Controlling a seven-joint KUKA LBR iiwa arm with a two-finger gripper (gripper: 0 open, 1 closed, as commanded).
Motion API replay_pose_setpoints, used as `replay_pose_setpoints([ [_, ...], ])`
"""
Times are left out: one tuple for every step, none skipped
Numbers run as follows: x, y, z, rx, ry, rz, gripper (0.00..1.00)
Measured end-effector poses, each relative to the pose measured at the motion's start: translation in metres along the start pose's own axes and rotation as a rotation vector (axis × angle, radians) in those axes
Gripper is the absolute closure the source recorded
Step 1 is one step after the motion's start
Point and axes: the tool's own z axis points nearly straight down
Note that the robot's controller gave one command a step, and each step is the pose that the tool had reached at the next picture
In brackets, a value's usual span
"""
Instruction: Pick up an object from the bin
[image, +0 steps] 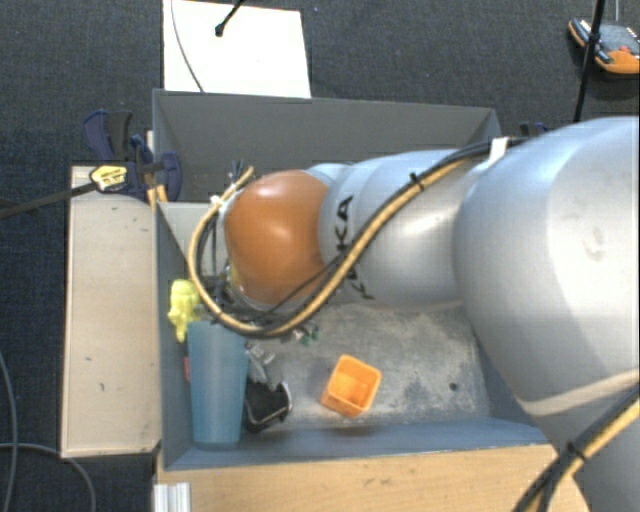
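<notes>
My gripper (257, 360) hangs under the arm's wrist at the bin's left side, low over the front left corner. Just left of it lies a tall light-blue cup (215, 382) against the left wall. Directly below the gripper, at the front wall, lies a black object (266, 405); whether they touch I cannot tell. A small orange cup (350, 387) lies tipped on the floor to the gripper's right, apart from it. A yellow soft thing (183, 306) sits above the blue cup by the left wall.
The arm and its orange cover hide much of the bin's middle and right. A small green thing (306, 336) peeks out under the wrist. Grey floor shows right of the orange cup.
</notes>
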Motion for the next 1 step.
replay_pose_setpoints([
  [0.002, 0.0012, -0.0069, -0.002, 0.002, -0.002, 1.0],
])
